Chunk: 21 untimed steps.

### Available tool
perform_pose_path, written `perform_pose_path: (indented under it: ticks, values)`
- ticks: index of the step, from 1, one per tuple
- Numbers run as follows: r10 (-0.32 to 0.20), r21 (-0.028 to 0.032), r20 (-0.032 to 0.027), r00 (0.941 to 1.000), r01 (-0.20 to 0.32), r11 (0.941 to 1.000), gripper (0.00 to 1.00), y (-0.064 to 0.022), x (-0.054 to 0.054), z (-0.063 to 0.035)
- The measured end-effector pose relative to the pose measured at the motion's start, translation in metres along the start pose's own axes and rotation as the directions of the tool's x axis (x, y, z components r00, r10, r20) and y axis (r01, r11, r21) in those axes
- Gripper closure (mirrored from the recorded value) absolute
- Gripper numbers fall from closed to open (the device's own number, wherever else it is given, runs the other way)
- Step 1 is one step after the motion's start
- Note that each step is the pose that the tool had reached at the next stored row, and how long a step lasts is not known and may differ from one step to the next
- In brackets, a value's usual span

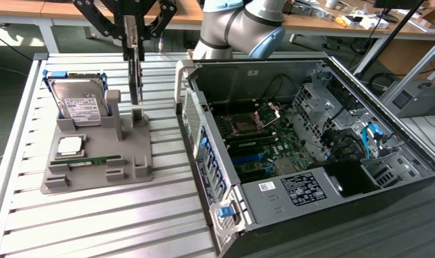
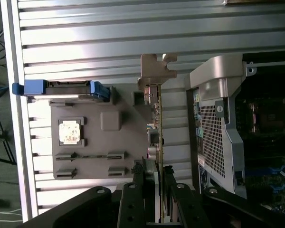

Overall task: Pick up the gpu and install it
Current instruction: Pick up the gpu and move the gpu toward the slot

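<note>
Pincer point(image 2: 157, 175) clamped on gpu point(image 2: 155, 102), card upright between jaws, above grey holder point(image 1: 95, 161).

The exterior view looks down at a slant from farther off on the gray parts holder point(image 1: 88, 174) and the open computer case point(image 1: 268, 207) beside it, while the wrist view faces straight down, closer, sharing both.

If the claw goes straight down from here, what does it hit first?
Likely the gray holder's slotted post, straight below the gpu held in the claw; depth is uncertain.
</note>
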<state>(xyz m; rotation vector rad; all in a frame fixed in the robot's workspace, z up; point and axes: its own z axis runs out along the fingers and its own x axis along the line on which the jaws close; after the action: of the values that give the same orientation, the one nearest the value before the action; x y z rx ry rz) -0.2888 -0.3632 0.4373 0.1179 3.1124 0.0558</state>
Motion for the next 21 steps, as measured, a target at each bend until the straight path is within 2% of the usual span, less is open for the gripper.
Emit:
perform_pose_path:
  ticks: [21]
  values:
    - [0.0,0.0093,0.0007,1.0,0.0,1.0,0.73,0.0003,-0.0039,0.0002]
